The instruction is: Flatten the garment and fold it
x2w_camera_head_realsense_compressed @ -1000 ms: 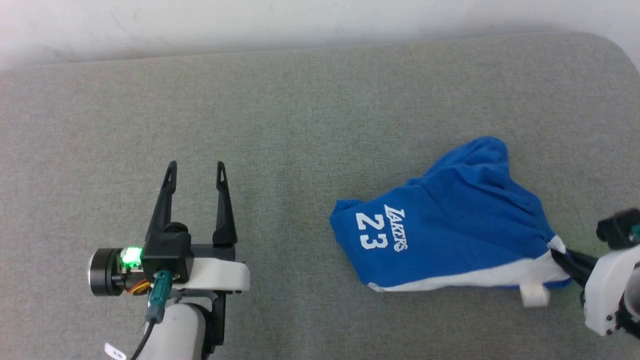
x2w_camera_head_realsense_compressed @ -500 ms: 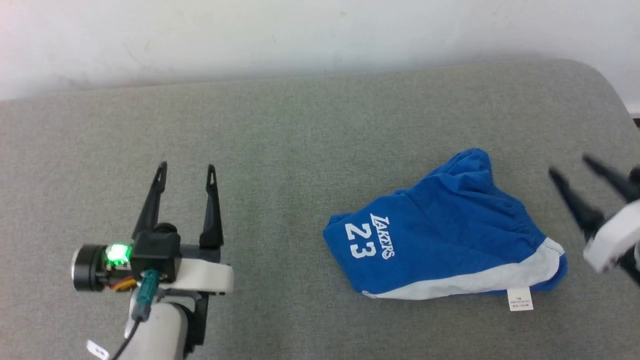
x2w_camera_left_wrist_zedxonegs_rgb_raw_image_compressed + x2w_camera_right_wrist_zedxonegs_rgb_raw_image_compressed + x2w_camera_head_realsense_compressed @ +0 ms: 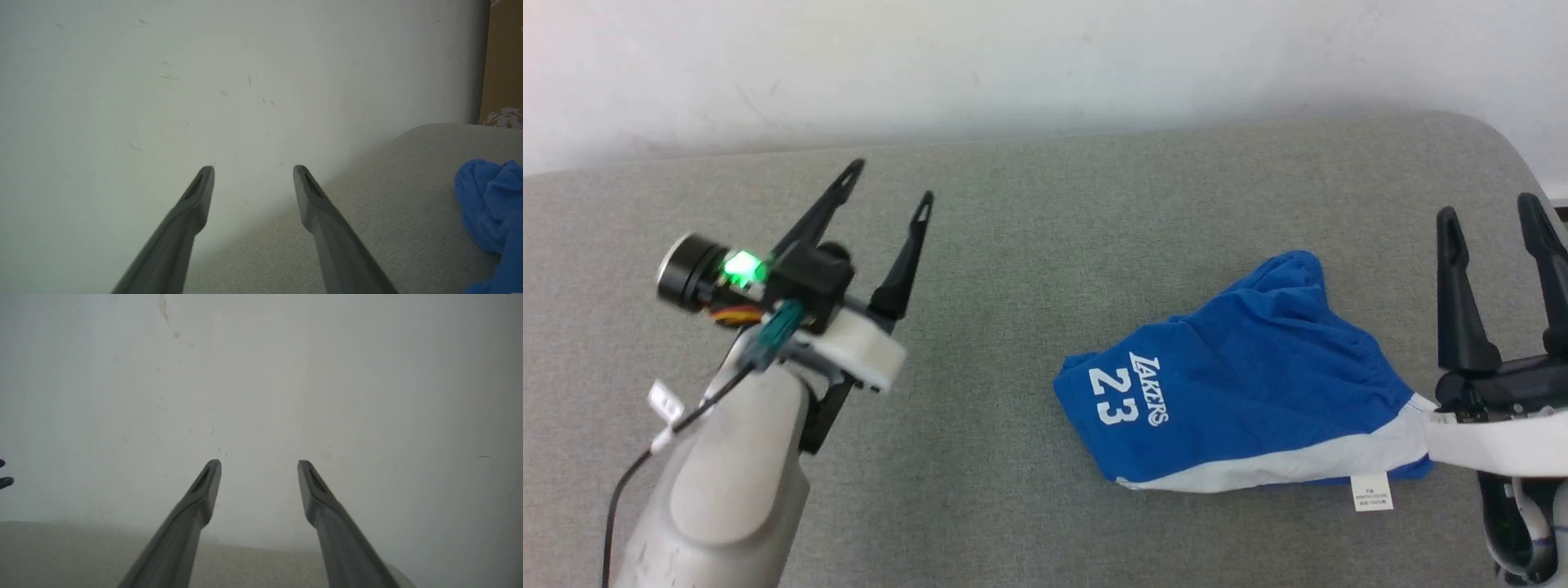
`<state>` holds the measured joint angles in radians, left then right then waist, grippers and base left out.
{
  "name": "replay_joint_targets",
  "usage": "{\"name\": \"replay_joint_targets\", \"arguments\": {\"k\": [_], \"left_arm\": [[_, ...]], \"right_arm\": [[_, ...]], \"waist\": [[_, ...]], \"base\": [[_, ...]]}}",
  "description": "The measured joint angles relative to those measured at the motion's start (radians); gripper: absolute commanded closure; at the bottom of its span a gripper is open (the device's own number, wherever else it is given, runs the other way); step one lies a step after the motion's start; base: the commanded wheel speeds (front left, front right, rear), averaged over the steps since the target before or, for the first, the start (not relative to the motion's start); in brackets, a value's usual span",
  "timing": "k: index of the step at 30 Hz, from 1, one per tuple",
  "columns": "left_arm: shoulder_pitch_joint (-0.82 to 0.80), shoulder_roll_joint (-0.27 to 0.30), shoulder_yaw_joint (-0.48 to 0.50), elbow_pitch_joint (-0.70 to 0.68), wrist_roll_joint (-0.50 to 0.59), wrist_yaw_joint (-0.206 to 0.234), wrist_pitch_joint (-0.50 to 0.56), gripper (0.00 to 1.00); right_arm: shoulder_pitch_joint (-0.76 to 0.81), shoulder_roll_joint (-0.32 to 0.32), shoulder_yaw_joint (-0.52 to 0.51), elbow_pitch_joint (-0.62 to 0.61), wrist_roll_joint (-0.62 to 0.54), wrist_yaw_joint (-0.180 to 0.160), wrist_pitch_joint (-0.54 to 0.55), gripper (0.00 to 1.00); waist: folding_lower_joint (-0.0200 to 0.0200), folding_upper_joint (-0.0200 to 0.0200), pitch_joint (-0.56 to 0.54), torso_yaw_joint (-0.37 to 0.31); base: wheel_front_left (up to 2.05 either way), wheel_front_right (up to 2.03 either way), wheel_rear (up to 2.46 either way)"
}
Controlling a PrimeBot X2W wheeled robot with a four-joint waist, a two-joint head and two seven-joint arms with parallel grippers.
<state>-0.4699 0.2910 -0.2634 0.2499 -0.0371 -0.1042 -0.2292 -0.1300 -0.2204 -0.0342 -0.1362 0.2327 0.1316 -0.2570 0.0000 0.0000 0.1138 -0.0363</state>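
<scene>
The garment (image 3: 1241, 392), bright blue shorts with a white side stripe, white "LAKERS 23" lettering and a small white label, lies crumpled on the grey padded surface (image 3: 1045, 245), right of centre. A blue fold of the garment (image 3: 490, 204) also shows at the right edge of the left wrist view. My left gripper (image 3: 889, 184) is open and raised at the left, tilted up and to the right, well apart from the cloth. My right gripper (image 3: 1488, 211) is open at the far right, just beside the garment's right end, holding nothing. Both wrist views show my open fingers (image 3: 200, 192) (image 3: 208, 486) facing the wall.
A pale wall (image 3: 1013, 65) rises behind the grey padded surface. The surface's rounded back-right corner (image 3: 1494, 139) lies near my right gripper. A brown panel (image 3: 504, 61) stands beyond that corner in the left wrist view.
My right gripper let go of the garment's right end, opened and rose beside it. The garment dropped flat, label showing. My left arm lifted and swung up toward the back.
</scene>
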Motion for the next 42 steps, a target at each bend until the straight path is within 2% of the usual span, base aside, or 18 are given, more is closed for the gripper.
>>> {"name": "replay_joint_targets", "arguments": {"k": [3, 5, 10, 14, 20, 24, 30, 33, 39, 40, 41, 42], "left_arm": [[-0.075, 0.024, -0.089, 0.048, -0.02, -0.019, 0.064, 0.0], [-0.124, 0.044, -0.192, 0.069, -0.06, -0.019, 0.124, 0.0], [-0.264, 0.118, -0.514, 0.082, -0.253, -0.02, 0.276, 0.0], [-0.378, 0.179, -0.733, 0.069, -0.444, -0.02, 0.433, 0.0], [-0.514, 0.225, -0.958, 0.01, -0.755, -0.02, 0.699, 0.0], [-0.59, 0.238, -1.004, -0.029, -0.834, -0.02, 0.849, 0.0], [-0.57, 0.23, -1.011, -0.08, -0.809, -0.02, 1.053, 0.0], [-0.528, 0.225, -1.013, -0.101, -0.765, -0.02, 1.117, 0.0], [-0.493, 0.253, -0.997, -0.169, -0.666, -0.02, 1.157, 0.0], [-0.491, 0.26, -0.997, -0.189, -0.645, -0.02, 1.154, 0.52], [-0.49, 0.27, -0.997, -0.202, -0.636, -0.02, 1.14, 1.0], [-0.49, 0.279, -0.997, -0.21, -0.637, -0.02, 1.121, 1.0]], "right_arm": [[0.03, 0.065, -0.029, -0.063, -0.031, 0.0, 0.0, 0.0], [0.046, 0.104, -0.045, -0.099, -0.053, 0.0, 0.0, 0.0], [0.082, 0.14, -0.03, -0.13, -0.091, 0.0, 0.0, 0.0], [0.086, 0.158, -0.023, -0.146, -0.097, 0.0, 0.0, 0.0], [0.08, 0.164, -0.012, -0.147, -0.106, 0.0, 0.0, 0.0], [0.068, 0.165, -0.006, -0.145, -0.108, 0.0, 0.0, 0.0], [0.034, 0.166, 0.013, -0.134, -0.099, 0.0, 0.0, 0.0], [0.017, 0.166, 0.014, -0.123, -0.09, 0.0, 0.0, 0.0], [-0.009, 0.166, 0.025, -0.108, -0.083, 0.0, 0.0, 0.0], [-0.01, 0.166, 0.026, -0.108, -0.083, 0.0, 0.0, 0.0], [-0.009, 0.167, 0.026, -0.108, -0.083, 0.0, 0.0, 0.0], [-0.009, 0.166, 0.023, -0.107, -0.083, 0.0, 0.0, 0.0]], "waist": [[0.0, 0.0, 0.003, -0.005], [0.0, 0.0, 0.007, -0.008], [0.0, 0.0, 0.022, -0.024], [0.0001, 0.0, 0.036, -0.046], [0.0001, 0.0, 0.068, -0.088], [0.0001, 0.0, 0.097, -0.115], [0.0002, 0.0, 0.151, -0.154], [0.0002, 0.0, 0.181, -0.175], [0.0, 0.0, 0.232, -0.212], [0.0, 0.0, 0.237, -0.217], [0.0, 0.0, 0.242, -0.221], [0.0001, 0.0, 0.243, -0.221]], "base": [[0.0, 0.0, 0.0], [0.0, 0.0, 0.0], [0.0, 0.0, 0.0], [0.0, 0.0, 0.0], [0.0, 0.0, 0.0], [0.0, 0.0, 0.0], [0.0, 0.0, 0.0], [0.0, 0.0, 0.0], [0.0, 0.0, 0.0], [0.0, 0.0, 0.0], [0.0, 0.0, 0.0], [0.0, 0.0, 0.0]]}}
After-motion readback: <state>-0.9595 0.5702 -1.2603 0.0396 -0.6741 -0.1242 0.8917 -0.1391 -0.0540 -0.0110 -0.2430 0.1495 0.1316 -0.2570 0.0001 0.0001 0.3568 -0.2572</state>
